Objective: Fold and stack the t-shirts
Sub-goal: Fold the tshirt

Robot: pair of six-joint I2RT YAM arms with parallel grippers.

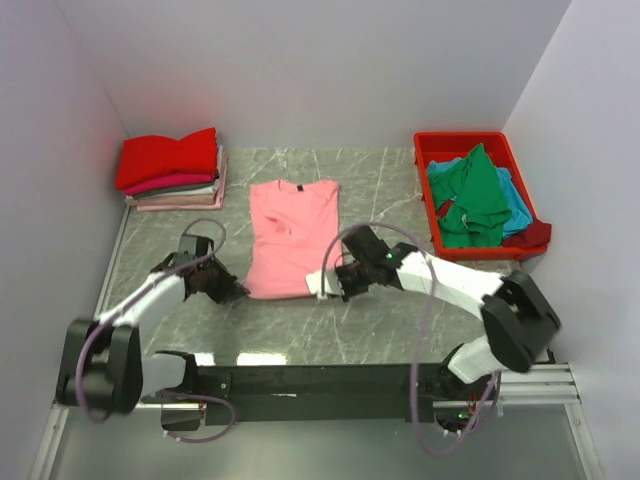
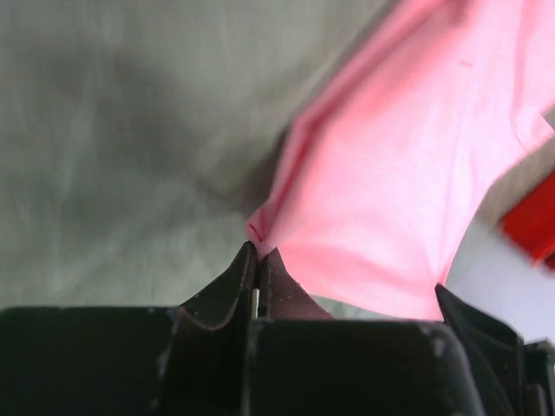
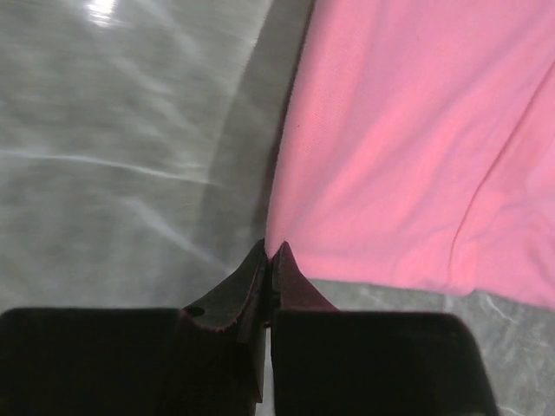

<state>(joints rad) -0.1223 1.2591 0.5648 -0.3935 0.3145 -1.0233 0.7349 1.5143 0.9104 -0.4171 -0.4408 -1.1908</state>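
Left gripper [image 1: 232,290] clamped tight on the near left hem corner of the light pink t-shirt [image 1: 292,235], cloth puckered right at the closed tips in the left wrist view and fanning out ahead and to the right of them. Right gripper [image 1: 325,283] likewise closed, tips meeting at the near right hem corner; from the right wrist view, seemingly just the very edge of the hem caught between them, the rest of the shirt spreading forward and to the right of the fingers. Shirt's near hem lifted off the grey marbled table [image 1: 380,330] between the two grippers, its far part lying on the table and stretching away from both, neck with its dark label at the far end, sleeves tucked in along the sides. Beyond and left of the left gripper, well apart from it, a stack of folded t-shirts [image 1: 172,170], red on top, magenta, grey and pale pink layers under it. Beyond and right of the right gripper, a red bin [image 1: 425,150] holding loose t-shirts [image 1: 475,195], mostly green, with some teal-blue and a bit of maroon at the near right corner.
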